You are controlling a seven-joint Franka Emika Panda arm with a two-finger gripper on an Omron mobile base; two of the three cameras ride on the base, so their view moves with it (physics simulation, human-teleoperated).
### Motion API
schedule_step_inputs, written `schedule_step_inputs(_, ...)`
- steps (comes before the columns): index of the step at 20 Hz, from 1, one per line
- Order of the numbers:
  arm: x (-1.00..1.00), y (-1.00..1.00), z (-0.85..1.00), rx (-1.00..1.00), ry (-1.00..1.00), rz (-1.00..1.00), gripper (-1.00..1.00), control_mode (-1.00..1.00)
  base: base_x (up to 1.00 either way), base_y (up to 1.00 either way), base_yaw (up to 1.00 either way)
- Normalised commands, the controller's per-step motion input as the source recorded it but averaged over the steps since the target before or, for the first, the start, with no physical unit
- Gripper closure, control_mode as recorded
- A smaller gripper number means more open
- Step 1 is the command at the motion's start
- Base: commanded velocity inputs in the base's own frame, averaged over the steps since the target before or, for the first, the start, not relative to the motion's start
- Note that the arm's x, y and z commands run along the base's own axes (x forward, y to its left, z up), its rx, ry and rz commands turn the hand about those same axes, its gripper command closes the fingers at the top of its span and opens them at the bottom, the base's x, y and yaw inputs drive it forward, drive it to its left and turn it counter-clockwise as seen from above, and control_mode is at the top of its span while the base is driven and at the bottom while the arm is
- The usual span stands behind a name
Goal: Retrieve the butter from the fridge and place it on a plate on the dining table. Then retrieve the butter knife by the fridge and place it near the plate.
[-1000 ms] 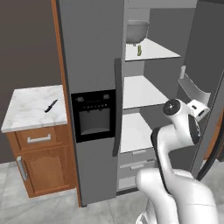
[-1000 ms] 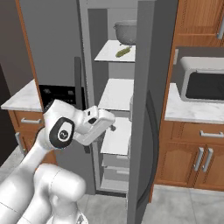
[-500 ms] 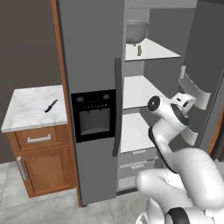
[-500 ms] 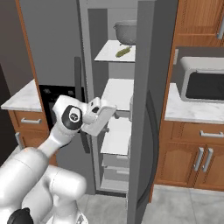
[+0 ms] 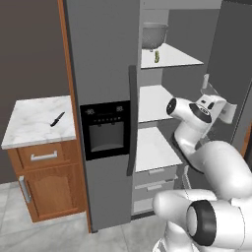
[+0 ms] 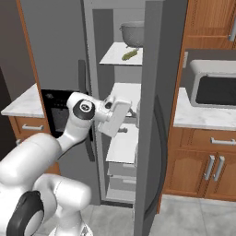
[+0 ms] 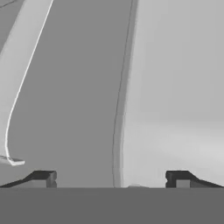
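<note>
Nowhere can I read any writing; the fridge dispenser panel shows only tiny unreadable marks. My end effector is spread wide and empty at the inner side of the open right door, level with the middle shelf. Higher up, the butter lies near the top shelf's front edge, beside a bowl. Well apart, the knife rests on the worktop.

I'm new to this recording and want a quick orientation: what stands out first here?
The tall grey fridge stands with its right door swung open, white shelves showing, and the butter lies on the top shelf beside a grey colander. The white arm reaches to the inner side of the open fridge door at middle-shelf height, its claw open and holding nothing. The butter knife lies on the small marble-topped cabinet left of the fridge.
</note>
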Motion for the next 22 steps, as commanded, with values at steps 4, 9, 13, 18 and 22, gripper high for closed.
schedule_step_inputs(4, 0.00, -0.34, 0.06, -0.03, 0.00, -0.08, -1.00, -1.00, 0.00, 0.00, 0.00)
schedule_step_inputs(9, 0.00, -0.60, 0.00, -0.06, 0.00, -0.08, -1.00, -1.00, 0.00, 0.00, 0.00)
schedule_step_inputs(13, -0.03, -0.47, 0.04, -0.01, -0.01, -0.04, -1.00, -1.00, 0.00, 0.00, 0.00)
schedule_step_inputs(18, -0.19, 0.21, 0.10, 0.00, -0.01, 0.00, -1.00, -1.00, 0.00, 0.00, 0.00)
schedule_step_inputs(22, -0.11, 0.61, 0.22, 0.14, 0.01, -0.05, -1.00, -1.00, 0.00, 0.00, 0.00)
